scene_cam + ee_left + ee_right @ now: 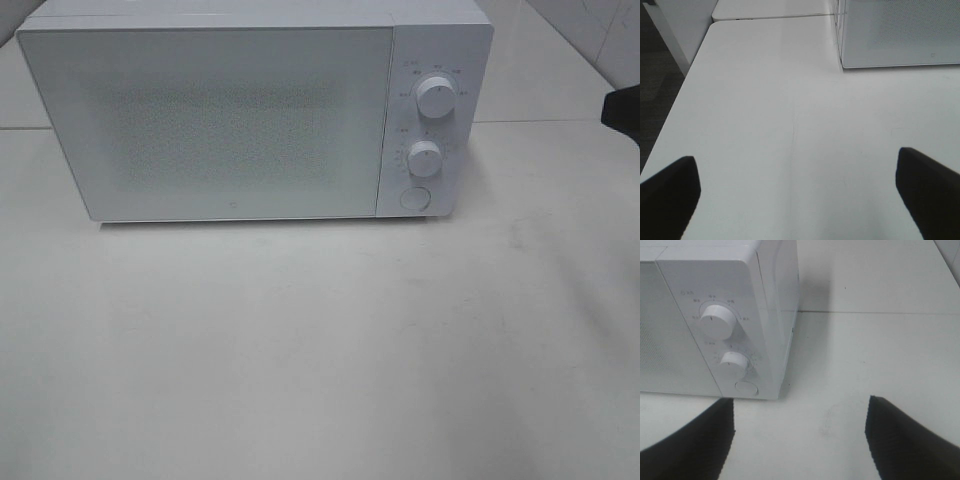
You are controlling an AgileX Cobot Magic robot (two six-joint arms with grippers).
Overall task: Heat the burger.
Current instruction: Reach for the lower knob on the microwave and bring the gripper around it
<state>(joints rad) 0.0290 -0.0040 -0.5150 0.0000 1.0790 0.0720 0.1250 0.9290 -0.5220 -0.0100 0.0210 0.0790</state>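
White microwave (250, 120) near spread right tool (800, 402)

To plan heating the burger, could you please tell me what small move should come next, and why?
Probably bring the right end effector toward the round button below the two knobs: the microwave door is shut, no burger is in view, and that open, empty end effector faces it.

The left gripper (797, 200) holds its jaws spread wide, the two dark fingers (670, 195) well apart with nothing between them. The right gripper (800, 437) is parted too, and empty. The high view catches only a dark edge of the right arm (624, 108)
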